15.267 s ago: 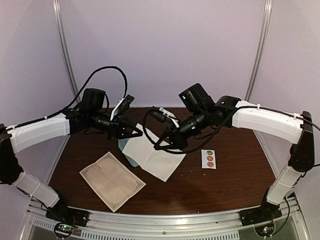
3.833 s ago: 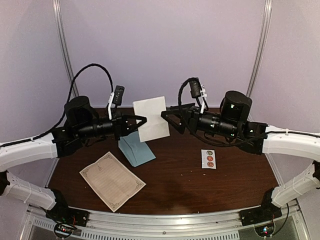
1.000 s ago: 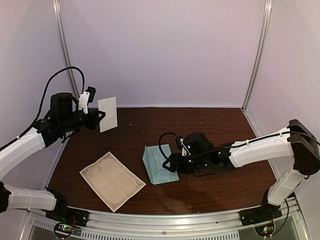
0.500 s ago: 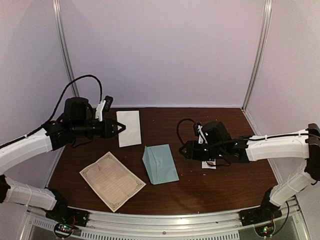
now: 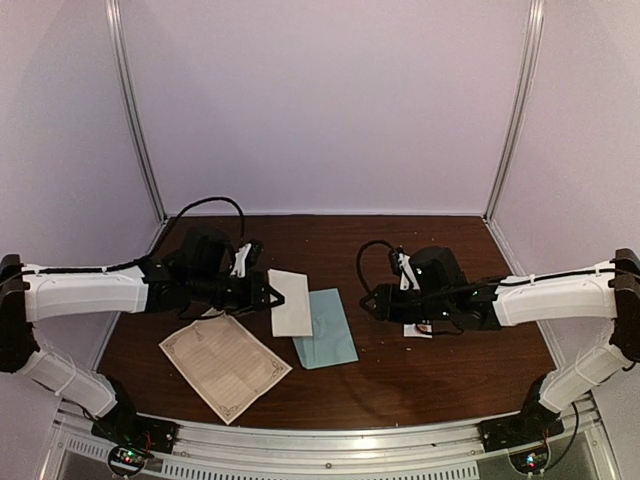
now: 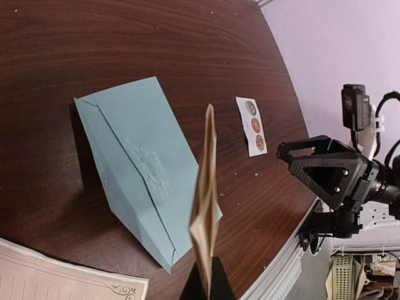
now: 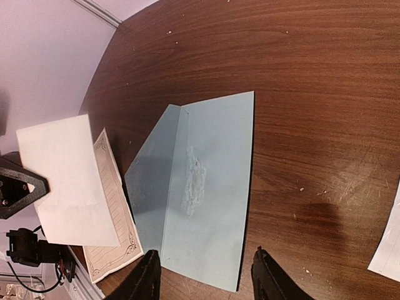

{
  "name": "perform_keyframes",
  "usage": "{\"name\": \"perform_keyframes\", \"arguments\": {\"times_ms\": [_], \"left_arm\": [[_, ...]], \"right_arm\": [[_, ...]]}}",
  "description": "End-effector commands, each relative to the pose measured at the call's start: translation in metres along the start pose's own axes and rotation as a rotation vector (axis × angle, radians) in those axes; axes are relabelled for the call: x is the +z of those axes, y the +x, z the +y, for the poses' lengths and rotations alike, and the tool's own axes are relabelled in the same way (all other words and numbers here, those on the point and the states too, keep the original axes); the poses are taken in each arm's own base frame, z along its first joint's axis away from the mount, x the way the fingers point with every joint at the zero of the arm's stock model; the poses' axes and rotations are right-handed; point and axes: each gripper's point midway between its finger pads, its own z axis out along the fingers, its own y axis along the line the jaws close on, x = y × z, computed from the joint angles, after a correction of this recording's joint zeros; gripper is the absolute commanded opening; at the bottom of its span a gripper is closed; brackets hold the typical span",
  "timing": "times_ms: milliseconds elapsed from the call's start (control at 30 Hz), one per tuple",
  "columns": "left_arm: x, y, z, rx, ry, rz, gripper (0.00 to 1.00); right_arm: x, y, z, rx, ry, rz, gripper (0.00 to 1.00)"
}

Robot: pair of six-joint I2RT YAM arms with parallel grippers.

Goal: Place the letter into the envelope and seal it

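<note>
Envelope [image 5: 330,335] is flat on the counter [image 5: 400,250], mid-field between my two arms, light blue.

Top view:
- My left jaws are clamped on the edge of a white sheet [image 5: 290,303]. From this angle the sheet overlaps the envelope's left edge.
- Another sheet lies flat at front left, bordered face up, apart from the envelope and outside it.
- My right jaws hover low, just right of the envelope, holding nothing.

Left wrist view:
- White sheet is seen edge-on, pinched at the bottom of frame with my left jaws fully closed on it. It stands upright over the envelope; can't tell if it touches.
- Envelope flap is folded out flat along the near-left side, with a faint embossed patch mid-panel.
- Sticker strip [image 6: 252,125] with three round dots lies beyond the envelope, apart from it.
- A corner of the bordered sheet shows bottom left.
- My right jaws are visible at far right, fingers apart.

Right wrist view:
- My right jaws are about half open with nothing between them. Both fingertips sit at the bottom of frame, just short of the envelope's near edge.
- Envelope fills the middle, open flap pointing left.
- White sheet hangs past it at left in the left jaws, covering part of the bordered sheet behind it.
- A white paper edge shows at the lower right corner, too cropped to identify.
</note>
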Motion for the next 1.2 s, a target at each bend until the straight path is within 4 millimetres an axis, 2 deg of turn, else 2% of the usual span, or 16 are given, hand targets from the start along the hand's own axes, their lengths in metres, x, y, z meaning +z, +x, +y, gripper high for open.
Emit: {"name": "perform_keyframes", "arguments": {"times_ms": [0, 167, 600, 900, 1167], "left_arm": [[0.013, -0.005, -0.001, -0.046, 0.022, -0.004, 0.0], [0.027, -0.002, 0.012, -0.093, 0.021, 0.023, 0.0], [0.038, 0.013, 0.064, -0.097, -0.148, 0.088, 0.0], [0.047, 0.019, 0.08, -0.094, -0.192, 0.101, 0.0], [0.052, 0.026, 0.091, -0.095, -0.22, 0.123, 0.0]], "right_arm": [[0.002, 0.002, -0.002, -0.005, -0.01, -0.003, 0.5], [0.01, 0.008, -0.005, 0.005, -0.006, 0.02, 0.5], [0.03, 0.022, -0.013, 0.004, 0.023, 0.074, 0.5], [0.049, 0.037, -0.004, 0.014, -0.018, 0.12, 0.49], [0.061, 0.048, -0.006, 0.029, -0.023, 0.152, 0.48]]}}
